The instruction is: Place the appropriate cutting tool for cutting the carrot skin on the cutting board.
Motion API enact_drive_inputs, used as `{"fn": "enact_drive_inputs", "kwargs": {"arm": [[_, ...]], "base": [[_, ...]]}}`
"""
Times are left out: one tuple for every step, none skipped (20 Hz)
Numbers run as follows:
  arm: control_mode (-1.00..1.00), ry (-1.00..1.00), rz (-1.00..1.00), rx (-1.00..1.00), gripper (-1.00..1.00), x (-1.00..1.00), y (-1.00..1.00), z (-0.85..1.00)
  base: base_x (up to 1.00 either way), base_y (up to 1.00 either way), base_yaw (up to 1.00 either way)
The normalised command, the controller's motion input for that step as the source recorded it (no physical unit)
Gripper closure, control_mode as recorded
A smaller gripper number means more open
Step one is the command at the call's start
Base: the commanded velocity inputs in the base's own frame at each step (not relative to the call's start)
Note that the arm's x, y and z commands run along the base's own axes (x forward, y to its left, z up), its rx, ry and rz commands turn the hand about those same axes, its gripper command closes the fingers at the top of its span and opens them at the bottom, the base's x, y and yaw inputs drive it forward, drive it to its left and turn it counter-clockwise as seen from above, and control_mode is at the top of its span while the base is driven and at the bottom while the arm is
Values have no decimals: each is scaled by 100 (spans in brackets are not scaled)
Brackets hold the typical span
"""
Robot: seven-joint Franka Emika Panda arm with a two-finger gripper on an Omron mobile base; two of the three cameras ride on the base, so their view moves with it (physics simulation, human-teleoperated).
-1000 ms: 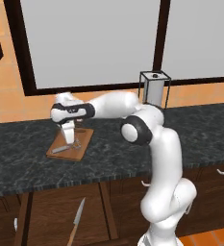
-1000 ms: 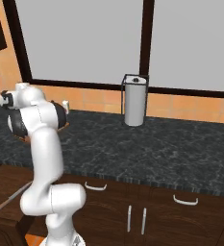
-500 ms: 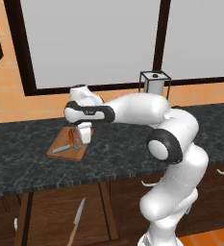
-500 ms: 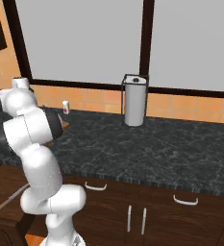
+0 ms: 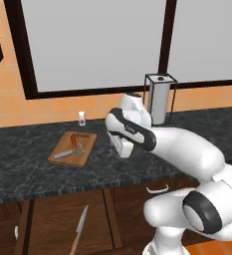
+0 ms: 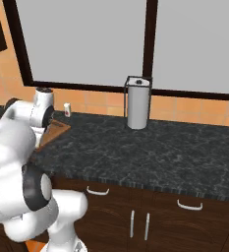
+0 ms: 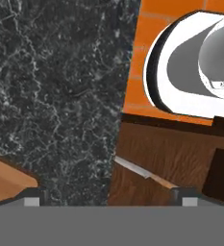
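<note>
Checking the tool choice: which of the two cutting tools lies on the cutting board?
The grey metal peeler, beside the carrot on the cutting board; the wooden-handled knife is down in the open drawer.

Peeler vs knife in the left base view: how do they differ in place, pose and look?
Place: the peeler lies on the cutting board on the counter; the knife is down below the counter's edge, inside the open drawer.
Pose: the peeler lies flat; the knife lies flat too, blade toward the counter.
Look: the peeler is short and all grey; the knife is longer, with a pale blade and brown handle.
Shared: both are slim tools, neither held.

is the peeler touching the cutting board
Touching. In the left base view the peeler lies flat on the cutting board, beside the carrot, with no gap under it.
</note>
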Motion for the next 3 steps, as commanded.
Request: {"fn": "enact_drive_inputs", "kwargs": {"arm": [[-100, -11, 0, 24, -100, -65, -100, 26], [-100, -12, 0, 23, -100, -61, -100, 34], [-100, -12, 0, 21, -100, -56, -100, 36]], "base": [[0, 0, 0], [0, 0, 0], [0, 0, 0]]}}
